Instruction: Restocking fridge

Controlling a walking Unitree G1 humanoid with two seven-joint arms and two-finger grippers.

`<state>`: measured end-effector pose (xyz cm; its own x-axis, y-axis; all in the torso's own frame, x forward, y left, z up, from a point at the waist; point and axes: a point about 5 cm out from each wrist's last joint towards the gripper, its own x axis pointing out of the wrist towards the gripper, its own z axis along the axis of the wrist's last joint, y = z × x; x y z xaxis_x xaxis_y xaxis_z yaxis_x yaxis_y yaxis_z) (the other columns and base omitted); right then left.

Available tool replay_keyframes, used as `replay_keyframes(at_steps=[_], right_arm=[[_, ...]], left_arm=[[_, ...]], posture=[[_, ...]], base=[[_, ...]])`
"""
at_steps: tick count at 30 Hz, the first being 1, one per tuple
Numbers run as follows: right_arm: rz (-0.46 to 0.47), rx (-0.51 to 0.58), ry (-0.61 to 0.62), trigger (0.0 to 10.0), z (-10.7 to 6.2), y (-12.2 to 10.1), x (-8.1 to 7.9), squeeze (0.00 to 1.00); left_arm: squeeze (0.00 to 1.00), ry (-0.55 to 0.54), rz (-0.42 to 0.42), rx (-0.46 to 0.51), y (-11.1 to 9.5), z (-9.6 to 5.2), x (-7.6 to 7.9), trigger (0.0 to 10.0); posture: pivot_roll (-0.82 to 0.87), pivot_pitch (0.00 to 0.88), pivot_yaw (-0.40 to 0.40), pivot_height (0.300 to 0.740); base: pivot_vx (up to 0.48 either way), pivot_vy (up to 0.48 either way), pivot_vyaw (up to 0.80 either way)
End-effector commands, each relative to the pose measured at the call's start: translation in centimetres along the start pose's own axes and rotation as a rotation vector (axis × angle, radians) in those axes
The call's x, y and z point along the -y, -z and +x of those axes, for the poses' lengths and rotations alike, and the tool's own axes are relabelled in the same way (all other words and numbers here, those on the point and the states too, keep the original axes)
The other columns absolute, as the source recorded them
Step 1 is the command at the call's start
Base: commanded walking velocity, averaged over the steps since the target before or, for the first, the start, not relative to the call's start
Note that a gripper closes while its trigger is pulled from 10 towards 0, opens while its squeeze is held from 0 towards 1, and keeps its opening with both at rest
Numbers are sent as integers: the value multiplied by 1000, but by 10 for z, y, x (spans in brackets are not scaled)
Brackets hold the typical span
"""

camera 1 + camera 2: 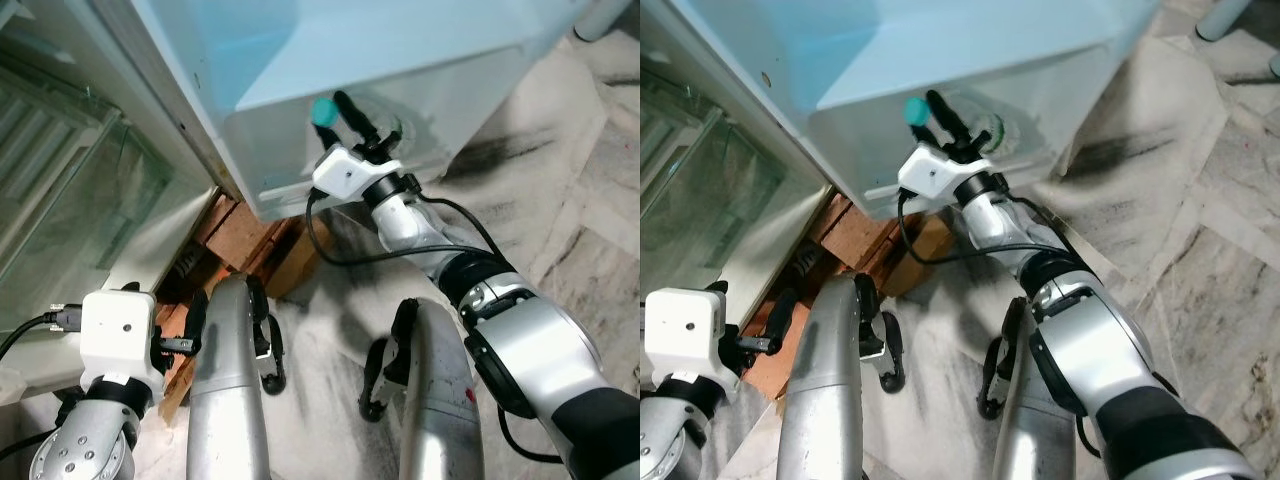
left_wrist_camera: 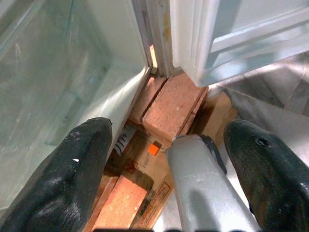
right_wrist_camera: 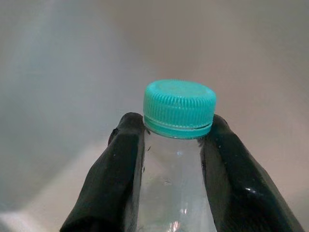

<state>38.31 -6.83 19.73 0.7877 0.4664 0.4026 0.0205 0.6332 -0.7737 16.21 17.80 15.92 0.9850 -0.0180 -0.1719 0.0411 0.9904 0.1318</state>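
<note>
My right gripper reaches up to the pale translucent door bin of the open fridge door. It is shut on the neck of a clear bottle with a teal cap. The black fingers press just under the cap on both sides. The teal cap sits at the bin's upper edge, and the bottle's body is hard to make out there. A blurred greenish shape shows through the bin wall beside it. My left gripper hangs low at the left, open, holding nothing.
Glass shelves of the fridge interior stand at the left. Red bricks and a piece of cardboard lie under the fridge's base. My two silver legs stand on the streaked marble floor.
</note>
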Motion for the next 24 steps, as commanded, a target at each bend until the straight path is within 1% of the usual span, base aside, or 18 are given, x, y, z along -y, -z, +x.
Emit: replay_keyframes(at_steps=[1, 2, 3, 4, 7, 8, 9, 10, 11, 14, 15, 16, 19, 22, 23, 24], right_arm=[[51, -172, -15, 10000, -25, 30, -8, 0], [97, -285, 15, 10000, -38, 48, -3, 0], [97, -285, 15, 10000, -38, 48, -3, 0], [121, -341, 29, 10000, -44, 56, -1, 0], [155, -400, 65, 10000, -49, 65, 6, 0], [179, -439, 93, 10000, -52, 71, 10, 0], [179, -439, 93, 10000, -52, 71, 10, 0], [213, -471, 124, 10000, -54, 75, 15, 0], [225, -479, 131, 10000, -54, 76, 16, 0], [305, -505, 164, 10000, -55, 79, 20, 0], [305, -505, 164, 10000, -55, 79, 20, 0], [359, -524, 186, 10000, -57, 82, 22, 0], [435, -576, 252, 10000, -63, 88, 25, 0], [443, -602, 315, 10000, -69, 93, 30, 0], [443, -602, 315, 10000, -69, 93, 30, 0], [440, -622, 349, 10000, -74, 97, 33, 0]], left_arm=[[0, -5, 7, -18, 1, -5, 0, 10000], [0, -2, 7, -17, 1, -2, 0, 10000], [0, -2, 7, -17, 1, -2, 0, 10000], [0, 0, 8, -17, 2, 0, 0, 10000], [0, 5, 7, -13, 1, 1, 0, 10000], [0, 7, 6, -8, 1, 4, 1, 10000], [0, 7, 6, -8, 1, 4, 1, 10000], [0, 7, 6, -1, 0, 7, 1, 10000], [0, 7, 6, 1, 0, 9, 1, 10000], [0, 10, 6, 16, -2, 13, 1, 10000], [0, 10, 6, 16, -2, 13, 1, 10000], [0, 11, 7, 25, -3, 17, 1, 10000], [0, 12, 8, 35, -4, 21, 1, 10000], [0, 14, 9, 43, -5, 23, 1, 10000], [0, 14, 9, 43, -5, 23, 1, 10000], [0, 15, 11, 47, -5, 25, 1, 10000]], posture=[[296, 512, -2, 585], [288, 513, 2, 585], [288, 513, 2, 585], [286, 513, 2, 585], [283, 510, 3, 585], [278, 498, 3, 585], [278, 498, 3, 585], [276, 489, 3, 585], [276, 487, 3, 585], [273, 474, 4, 585], [273, 474, 4, 585], [269, 467, 5, 585], [270, 458, 7, 585], [270, 444, 9, 585], [270, 444, 9, 585], [269, 431, 11, 585]], base=[[0, 0, 0], [0, 0, 0], [0, 0, 0], [0, 0, 0], [0, 0, 0], [0, 0, 0], [0, 0, 0], [0, 0, 0], [0, 0, 0], [0, 0, 0], [0, 0, 0], [0, 0, 0], [0, 0, 0], [0, 0, 0], [0, 0, 0], [0, 0, 0]])
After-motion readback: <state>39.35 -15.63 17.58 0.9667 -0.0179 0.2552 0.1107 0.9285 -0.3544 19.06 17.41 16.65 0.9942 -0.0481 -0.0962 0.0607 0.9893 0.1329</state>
